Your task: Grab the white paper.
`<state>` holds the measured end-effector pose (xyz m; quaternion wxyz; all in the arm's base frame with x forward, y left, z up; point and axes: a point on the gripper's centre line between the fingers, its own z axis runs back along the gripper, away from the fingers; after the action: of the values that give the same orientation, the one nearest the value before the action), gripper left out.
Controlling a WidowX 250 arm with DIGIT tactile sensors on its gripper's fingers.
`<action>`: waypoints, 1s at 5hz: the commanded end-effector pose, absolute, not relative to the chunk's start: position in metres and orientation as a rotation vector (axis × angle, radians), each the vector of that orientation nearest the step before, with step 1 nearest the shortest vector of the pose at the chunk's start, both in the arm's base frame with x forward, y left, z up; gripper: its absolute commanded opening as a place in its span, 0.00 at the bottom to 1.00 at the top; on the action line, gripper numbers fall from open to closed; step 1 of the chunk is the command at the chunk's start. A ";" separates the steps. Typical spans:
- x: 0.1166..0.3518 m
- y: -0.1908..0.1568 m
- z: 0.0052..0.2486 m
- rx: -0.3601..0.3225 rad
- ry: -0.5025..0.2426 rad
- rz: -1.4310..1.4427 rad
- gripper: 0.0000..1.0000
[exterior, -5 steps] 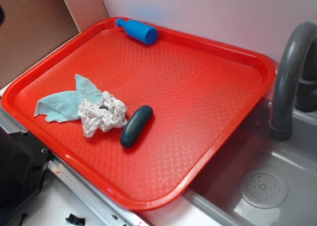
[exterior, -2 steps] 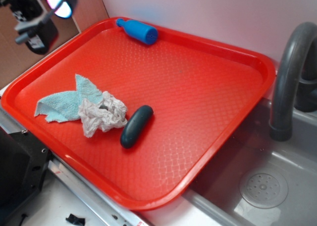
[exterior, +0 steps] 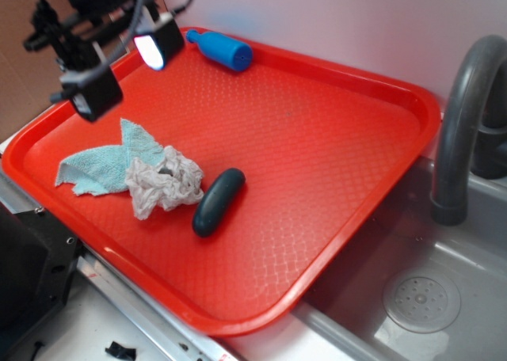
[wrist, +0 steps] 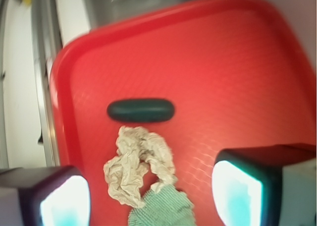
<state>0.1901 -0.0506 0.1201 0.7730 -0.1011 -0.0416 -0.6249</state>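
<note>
In the exterior view the gripper [exterior: 127,72] has come in at the upper left of the frame, where a second ago there was no arm at all and a moment later only its tip at the corner; it now hangs above the far left part of the red tray [exterior: 333,100], its jaws spread wide and holding nothing. The paper [exterior: 164,184] has not moved: it lies crumpled in the lower left of the tray, partly over the edge of the blue cloth [exterior: 103,165] and just beside the dark oblong object [exterior: 218,201]. A blue bottle [exterior: 221,50] lies at the tray's top edge, and a grey faucet [exterior: 463,115] and sink [exterior: 420,298] fill the right. So the approach looks underway, but the gripper stands well apart from the paper and must still travel toward it and descend. The arm above the jaws is cut off by the frame. In the wrist view the two fingers [wrist: 242,186] sit at the bottom corners, wide apart, with the paper [wrist: 136,164] between them in the lower middle, the cloth [wrist: 163,208] below it and cropped, and the dark object [wrist: 141,110] above. This view is blurred, so height over the tray cannot be judged.
</note>
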 end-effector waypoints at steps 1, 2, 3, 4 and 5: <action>0.179 -0.071 0.075 -0.161 -0.018 -1.442 1.00; 0.178 -0.067 0.044 -0.116 0.089 -1.423 1.00; 0.178 -0.066 0.033 -0.096 0.136 -1.427 1.00; 0.178 -0.063 0.018 -0.119 0.176 -1.434 1.00; 0.175 -0.069 0.013 -0.067 0.208 -1.427 0.43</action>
<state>0.1912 -0.0668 0.0179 0.7554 -0.0251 0.0790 -0.6500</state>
